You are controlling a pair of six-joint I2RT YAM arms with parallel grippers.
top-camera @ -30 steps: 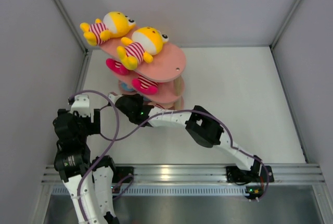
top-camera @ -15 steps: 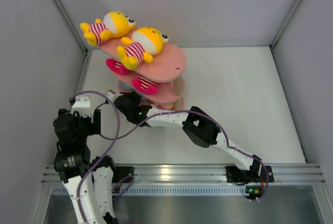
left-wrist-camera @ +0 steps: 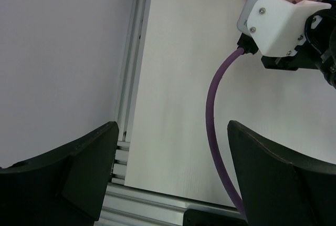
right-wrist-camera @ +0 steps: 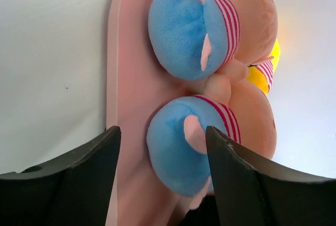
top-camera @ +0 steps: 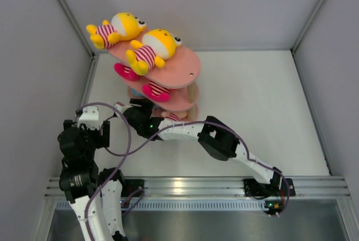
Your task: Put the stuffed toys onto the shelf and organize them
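Over the last second the right pincer has spread its fingers. It now stands open around the nearer of two blue-shirted toys; I cannot tell whether it touches that toy. Both toys lie side by side on the lowest board of the pink shelf, which stands at 11 o'clock on the surface, close to the left wall. Bare room runs from 12 to 4 o'clock. Two yellow toys lie on the top board and pink toys on the middle one. The left pincer gapes wide with nothing in it.
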